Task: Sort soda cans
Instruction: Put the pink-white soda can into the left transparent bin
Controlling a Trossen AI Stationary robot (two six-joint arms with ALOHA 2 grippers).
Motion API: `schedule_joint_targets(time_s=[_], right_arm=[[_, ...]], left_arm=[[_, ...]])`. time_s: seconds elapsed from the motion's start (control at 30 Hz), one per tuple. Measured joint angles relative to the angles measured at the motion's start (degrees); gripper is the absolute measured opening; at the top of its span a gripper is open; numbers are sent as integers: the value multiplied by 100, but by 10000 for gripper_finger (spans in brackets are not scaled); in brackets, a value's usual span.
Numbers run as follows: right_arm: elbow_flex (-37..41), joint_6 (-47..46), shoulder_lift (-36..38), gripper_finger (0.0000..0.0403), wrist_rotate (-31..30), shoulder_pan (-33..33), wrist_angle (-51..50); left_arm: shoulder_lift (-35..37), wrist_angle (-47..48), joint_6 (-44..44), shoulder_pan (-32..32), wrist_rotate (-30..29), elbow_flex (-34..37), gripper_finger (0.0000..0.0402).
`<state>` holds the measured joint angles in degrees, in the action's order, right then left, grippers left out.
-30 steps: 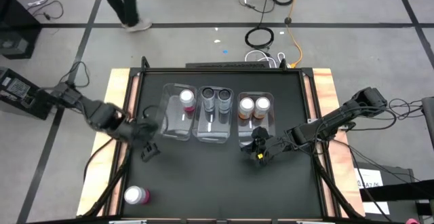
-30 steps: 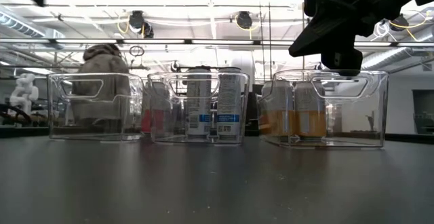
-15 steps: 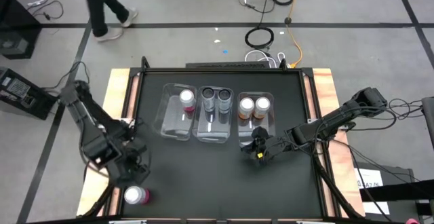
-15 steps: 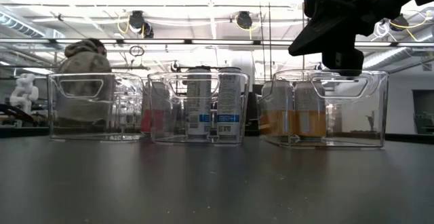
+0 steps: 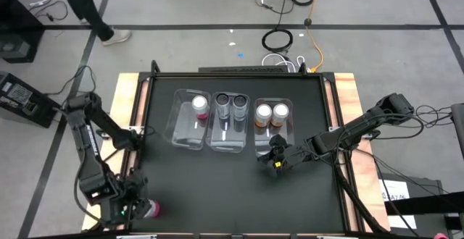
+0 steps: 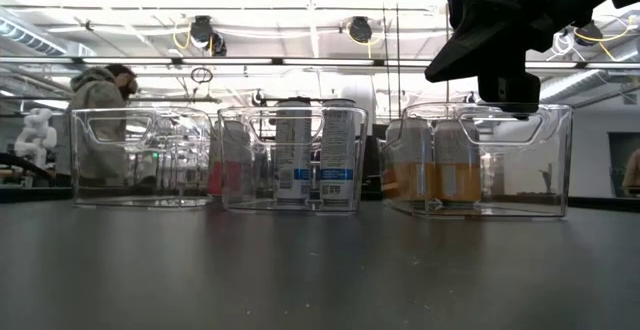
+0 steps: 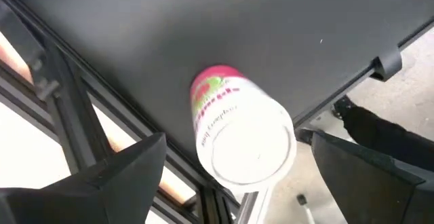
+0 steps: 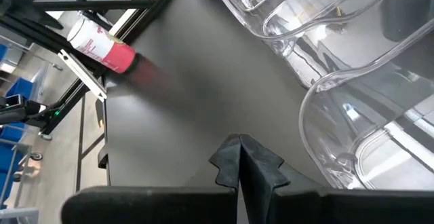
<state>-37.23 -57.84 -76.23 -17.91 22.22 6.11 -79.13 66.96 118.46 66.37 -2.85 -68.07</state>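
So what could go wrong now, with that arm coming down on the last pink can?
The loose pink can stands close to the table's front edge, so a nudge from the open left gripper might tip it or push it off. Later, the pink can's bin has tall clear walls; carried too low, the can might catch the rim. The right gripper waits shut near the bins.

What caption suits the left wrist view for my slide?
Open left claw hovers around the last pink can near the table edge.
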Motion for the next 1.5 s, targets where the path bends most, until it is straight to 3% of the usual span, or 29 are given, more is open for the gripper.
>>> schedule_joint_targets(time_s=[0.37, 0.87, 1.5], right_arm=[[0, 21, 0, 0, 0, 1, -15], [0, 296, 0, 0, 24, 1, -19], [0, 326, 0, 0, 316, 79, -18]], left_arm=[[-114, -350, 503, 133, -14, 2, 377], [-114, -356, -169, 95, -184, 2, 377], [-114, -649, -147, 72, -214, 2, 397]])
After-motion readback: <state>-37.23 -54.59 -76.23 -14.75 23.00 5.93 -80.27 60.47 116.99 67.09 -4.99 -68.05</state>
